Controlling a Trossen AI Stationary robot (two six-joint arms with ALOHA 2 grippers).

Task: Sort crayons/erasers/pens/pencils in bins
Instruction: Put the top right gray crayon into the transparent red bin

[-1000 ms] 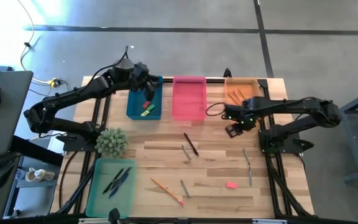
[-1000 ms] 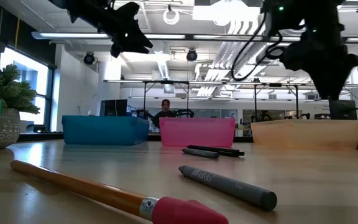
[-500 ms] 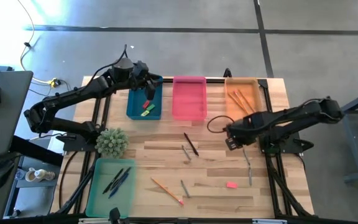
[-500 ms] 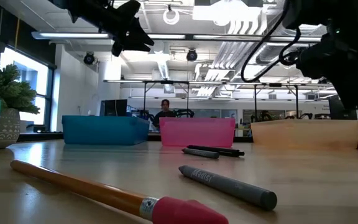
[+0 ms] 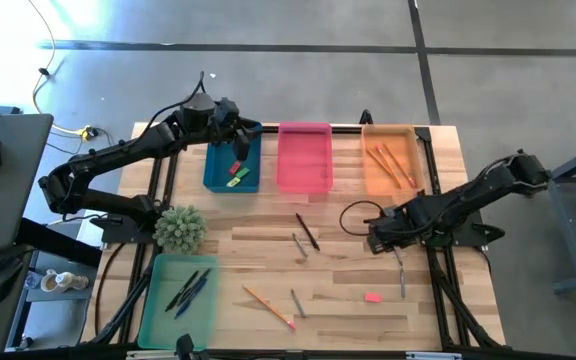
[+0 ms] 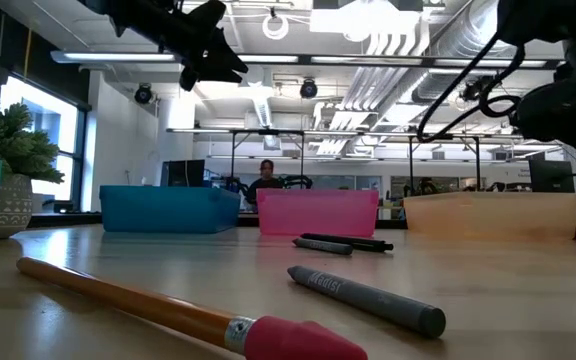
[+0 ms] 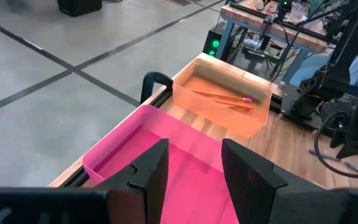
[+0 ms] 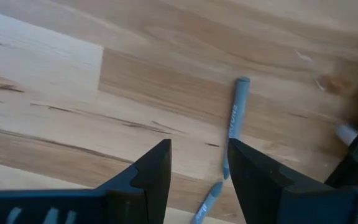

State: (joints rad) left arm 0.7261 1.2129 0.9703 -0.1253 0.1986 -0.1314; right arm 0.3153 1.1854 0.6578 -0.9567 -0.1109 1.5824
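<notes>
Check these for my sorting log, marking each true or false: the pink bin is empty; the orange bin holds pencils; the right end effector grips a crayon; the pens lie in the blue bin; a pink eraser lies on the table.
1. The pink bin is empty. True.
2. The orange bin holds pencils. True.
3. The right end effector grips a crayon. False: it is open and empty above two grey crayons.
4. The pens lie in the blue bin. False: they lie in the green bin.
5. A pink eraser lies on the table. True.

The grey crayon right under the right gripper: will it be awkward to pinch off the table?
Probably. The grey crayon is a thin round stick lying flat on the table, so it may roll if nudged. It looks stiff and light. The right gripper hangs open above it.
</notes>
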